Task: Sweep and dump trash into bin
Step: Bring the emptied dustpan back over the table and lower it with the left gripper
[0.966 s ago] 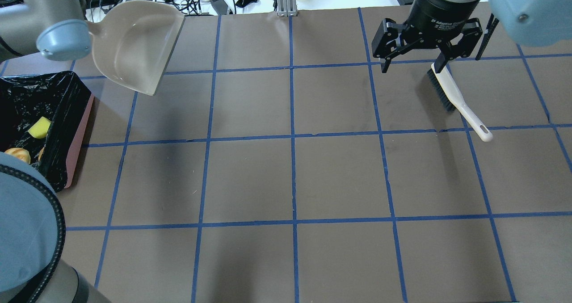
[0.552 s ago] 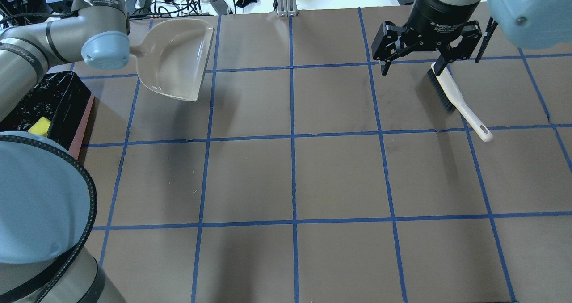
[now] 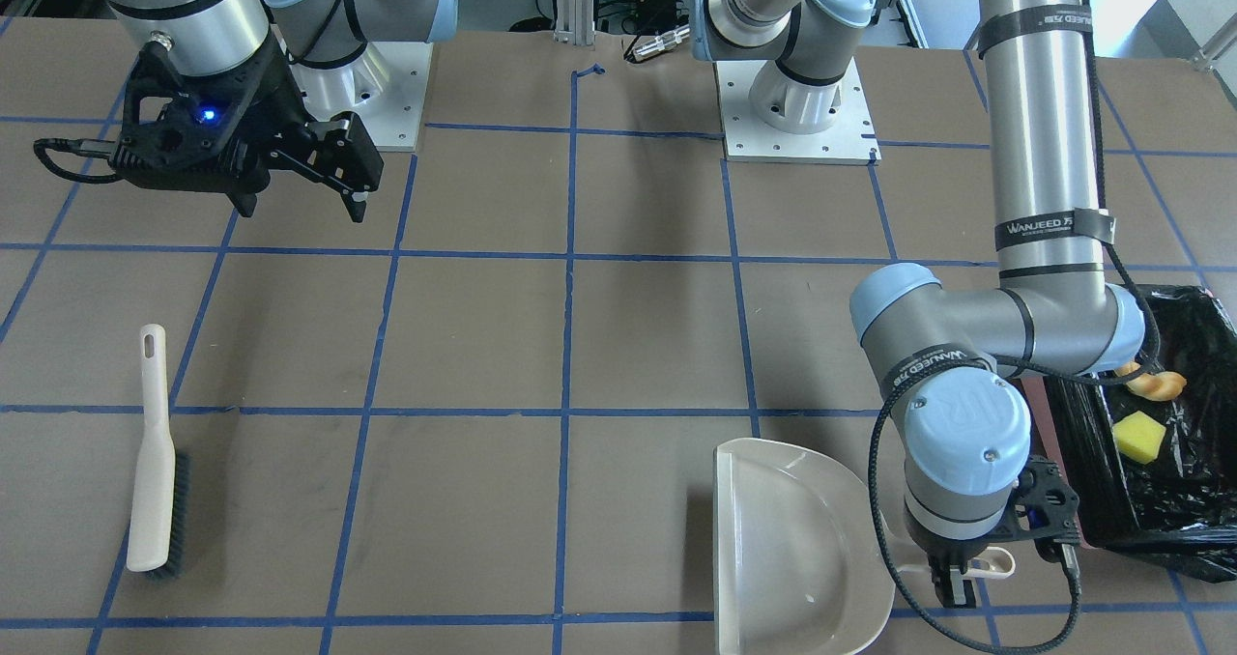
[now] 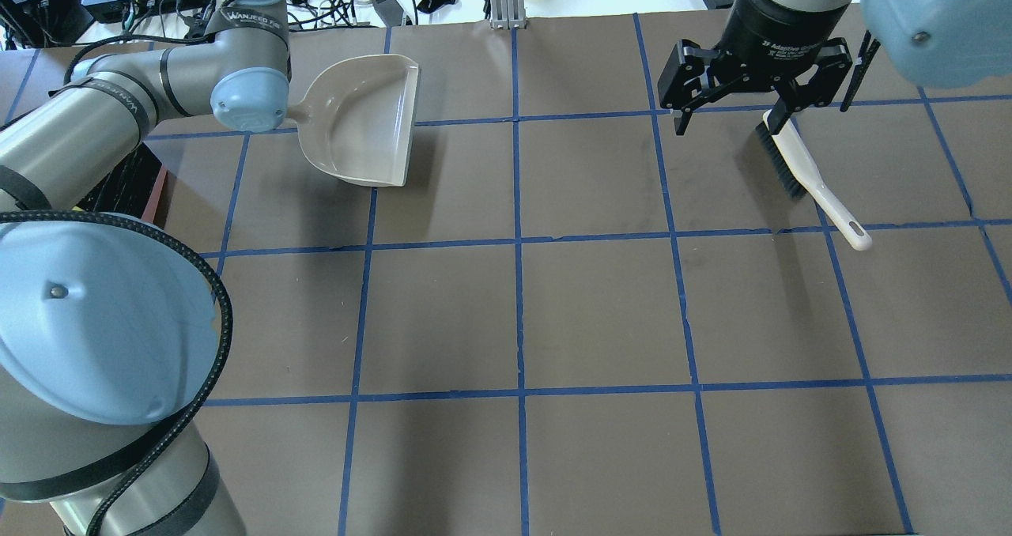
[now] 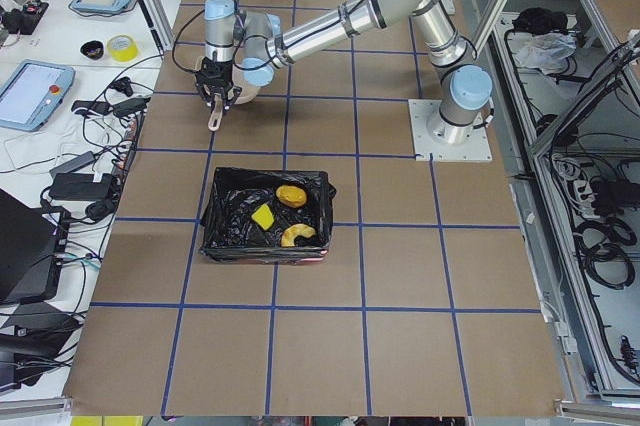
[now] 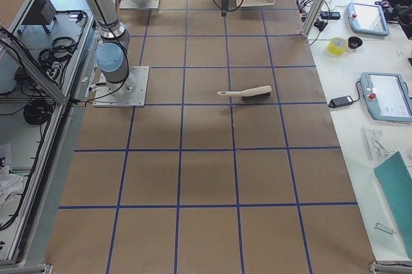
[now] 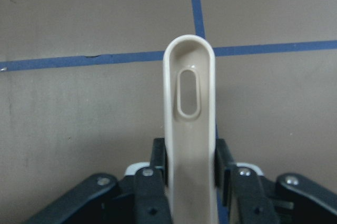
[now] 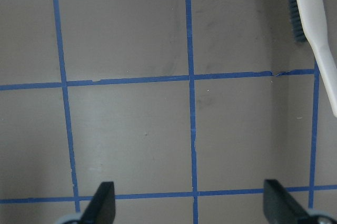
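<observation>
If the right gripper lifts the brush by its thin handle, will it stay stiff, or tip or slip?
The brush looks like one moulded plastic piece, so probably stiff and light. Its bristles sit along one end only, so held near the handle's hole it may droop toward that end. The smooth, tapered handle might slip in the right gripper.

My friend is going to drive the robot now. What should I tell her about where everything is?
Left gripper: shut on the handle of the dustpan, which looks empty.
Right gripper: open, holding nothing, apart from the brush, which lies flat on the table.
Bin: the potato lump, peel piece and yellow sponge are all inside.
Done: trash swept and dumped.
Left: probably just set the dustpan down and pull both arms back.
</observation>
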